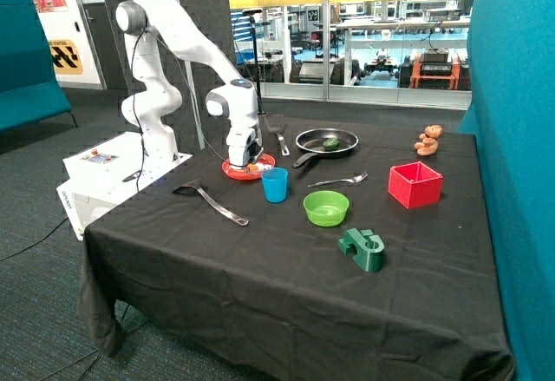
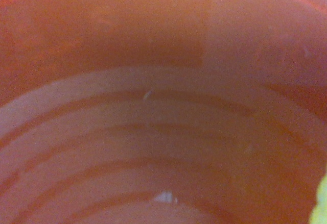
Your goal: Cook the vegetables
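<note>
Vegetables are split up: the pale yellow one [image 1: 254, 168] sits on the red plate [image 1: 232, 171] under the hand [image 1: 245, 160], the green one [image 1: 330, 143] is already in the frying pan [image 1: 305, 141]. Can't tell whether the hand's grasping anything. Arm's folded over, wrist pointing straight down, basically on the plate. Risk imo: the hand nudges that yellow piece and it rolls off toward the blue cup [image 1: 274, 184].

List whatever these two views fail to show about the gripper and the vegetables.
- Gripper fingers: outside view, the hand's body hides them down at the red plate; the wrist view shows none.
- Pale yellow vegetable: wrist view, only a sliver, cut off by the edge; outside view, too small under the gripper.
- Green vegetable in the frying pan: outside view, too small for detail.
</note>
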